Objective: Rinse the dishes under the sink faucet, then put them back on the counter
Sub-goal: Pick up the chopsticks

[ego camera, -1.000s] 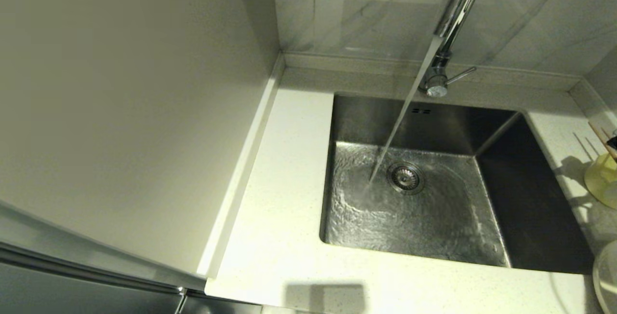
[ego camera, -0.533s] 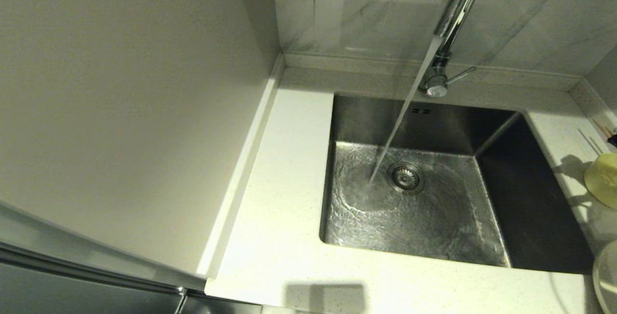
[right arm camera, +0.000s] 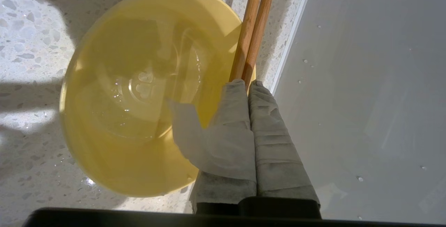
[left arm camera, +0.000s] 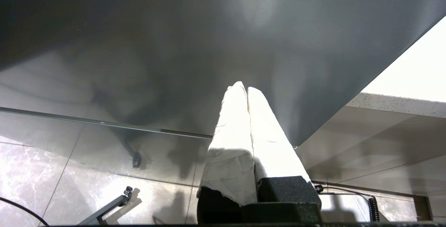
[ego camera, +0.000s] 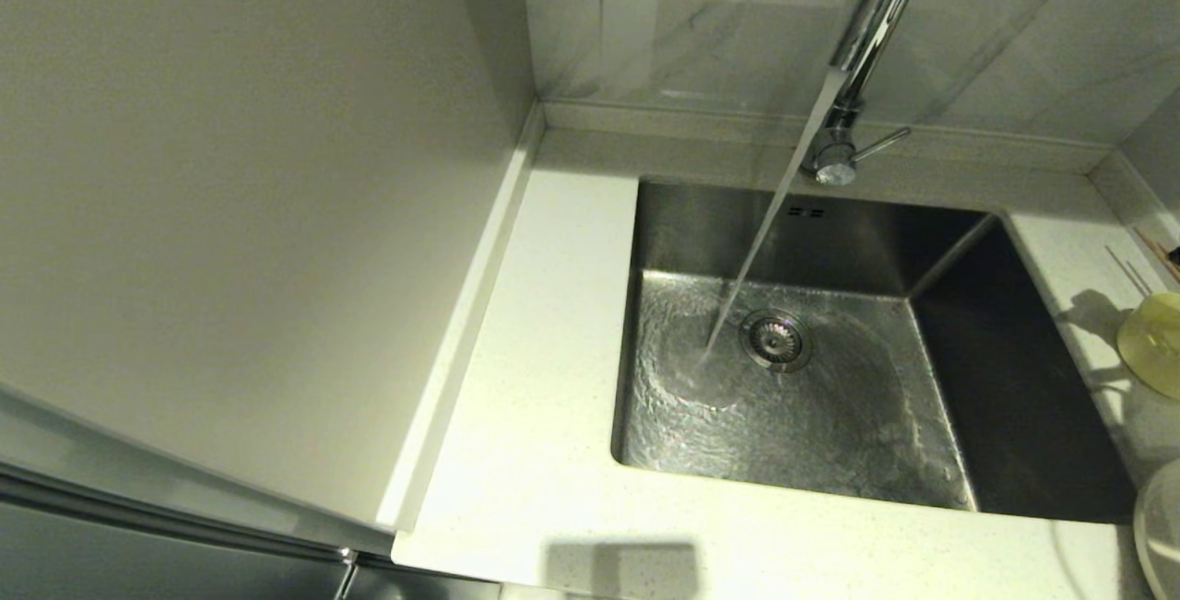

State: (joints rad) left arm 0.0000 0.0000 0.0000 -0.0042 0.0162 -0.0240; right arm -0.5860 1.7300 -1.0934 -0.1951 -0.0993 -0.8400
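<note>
While jaws: right gripper (right arm camera: 248, 82) has just pinched shut, empty, at the chopsticks (right arm camera: 251, 28)
Bowl: yellow bowl (right arm camera: 139, 91) beneath, on counter (ego camera: 535, 452) at far right
Faucet: faucet (ego camera: 862, 47) running into sink (ego camera: 1014, 379)
Left gripper: left gripper (left arm camera: 243, 88) closed, empty, parked
Meaning: chopsticks still to be gripped for rinsing

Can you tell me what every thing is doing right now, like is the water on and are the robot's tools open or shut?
sink faucet: on, water streaming into the sink.
sink: wet floor, no dishes inside.
bowl: upright on the counter, not held.
chopsticks: together, not held.
plate: on the counter, at the picture's edge.
right tool: shut, empty, at the chopsticks.
left tool: shut, parked beside the counter.
</note>
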